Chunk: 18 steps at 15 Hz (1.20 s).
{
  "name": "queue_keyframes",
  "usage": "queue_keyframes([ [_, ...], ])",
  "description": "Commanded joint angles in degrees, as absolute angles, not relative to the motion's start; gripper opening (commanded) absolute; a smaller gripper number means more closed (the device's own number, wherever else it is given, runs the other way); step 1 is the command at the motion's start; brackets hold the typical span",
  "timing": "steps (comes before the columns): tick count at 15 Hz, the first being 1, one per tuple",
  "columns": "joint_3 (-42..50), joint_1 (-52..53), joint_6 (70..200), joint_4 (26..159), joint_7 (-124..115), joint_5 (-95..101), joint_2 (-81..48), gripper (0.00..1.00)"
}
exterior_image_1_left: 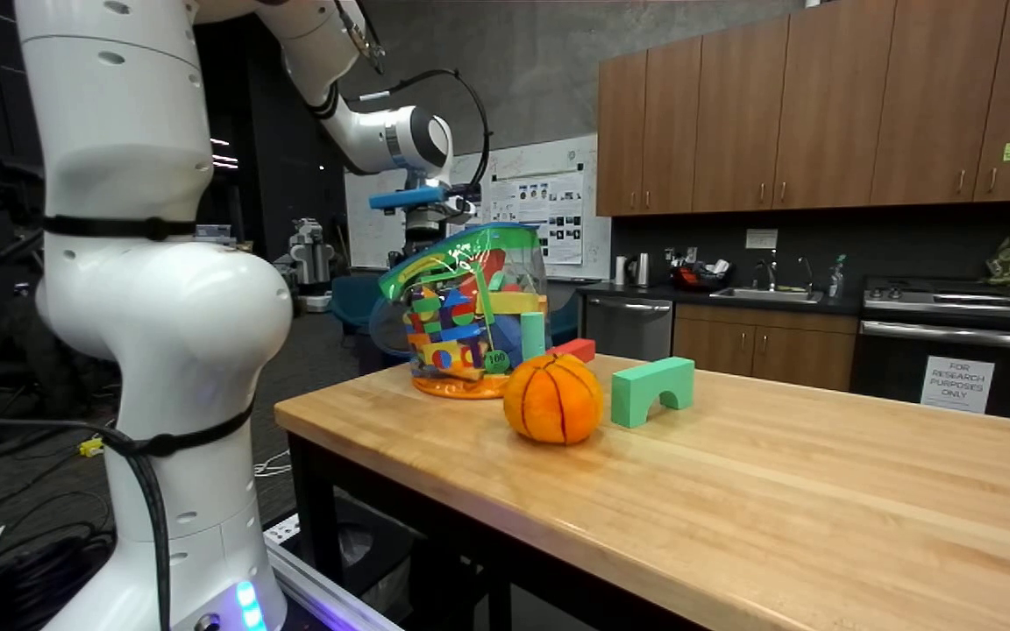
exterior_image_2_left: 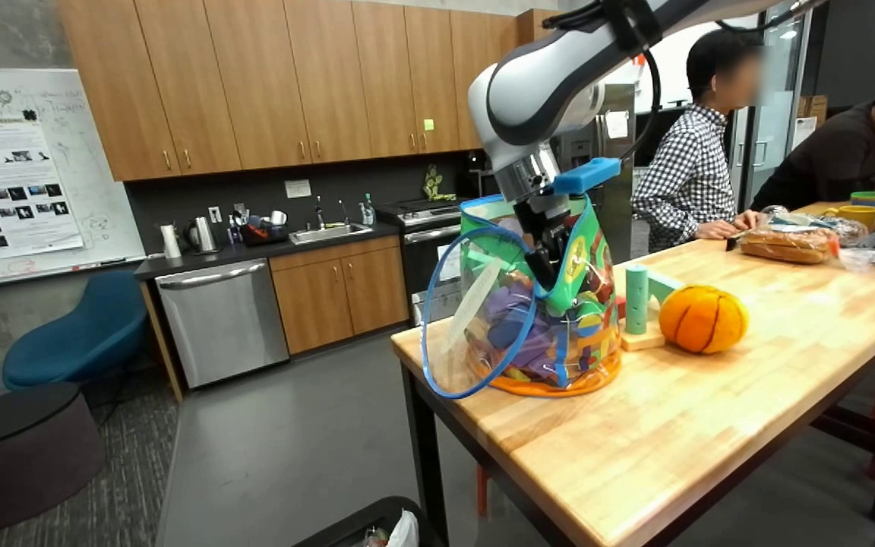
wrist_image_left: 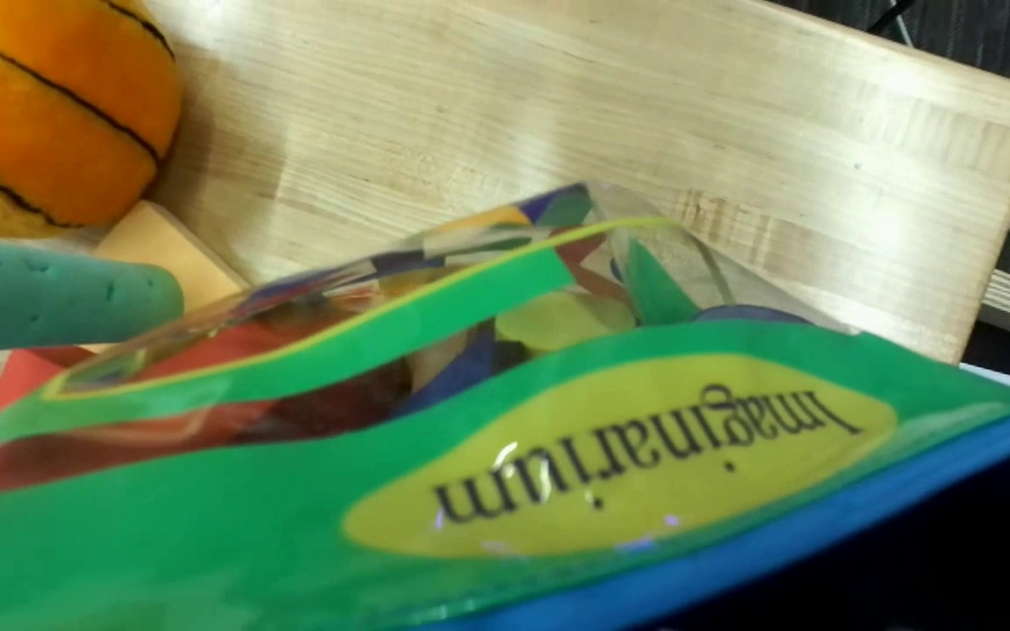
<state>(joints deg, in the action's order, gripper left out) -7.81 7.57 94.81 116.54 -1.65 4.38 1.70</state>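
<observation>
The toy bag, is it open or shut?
Open: the bag has its round lid hanging down at the side, in an exterior view.

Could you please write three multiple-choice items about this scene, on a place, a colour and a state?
1. Where is the black gripper?
A: over the sink; B: at the mouth of the clear cylindrical plastic bag; C: over the stove.

2. What colour is the arch-shaped block?
A: red; B: purple; C: green.

3. How is the bag's round, clear, blue-rimmed lid?
A: hanging open; B: zipped shut; C: missing.

1 B, it shows at the opening; 2 C, its faces are green; 3 A, it droops alongside.
</observation>
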Motion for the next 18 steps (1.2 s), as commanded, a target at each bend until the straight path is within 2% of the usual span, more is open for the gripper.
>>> queue_keyframes([
  [1, -8.0, 7.8, 93.3, 116.1, -1.3, 5.8, 1.3, 0.28],
  [3, -8.0, 7.8, 93.1, 115.8, -1.4, 6.0, 1.3, 0.20],
  [6, -8.2, 8.0, 93.8, 115.9, -1.1, 6.3, 1.0, 0.00],
  [7, -8.2, 8.1, 94.0, 116.1, -1.0, 6.7, 1.1, 0.38],
  [8, -8.3, 8.3, 94.7, 116.3, -1.1, 6.9, 0.8, 0.34],
  [9, -8.2, 8.2, 93.8, 115.9, -1.5, 5.0, 1.6, 0.09],
  [13, -8.3, 8.3, 93.9, 115.9, -1.5, 5.8, 1.4, 0.33],
  [18, -8.3, 8.3, 93.9, 115.9, -1.4, 5.8, 1.4, 0.34],
])
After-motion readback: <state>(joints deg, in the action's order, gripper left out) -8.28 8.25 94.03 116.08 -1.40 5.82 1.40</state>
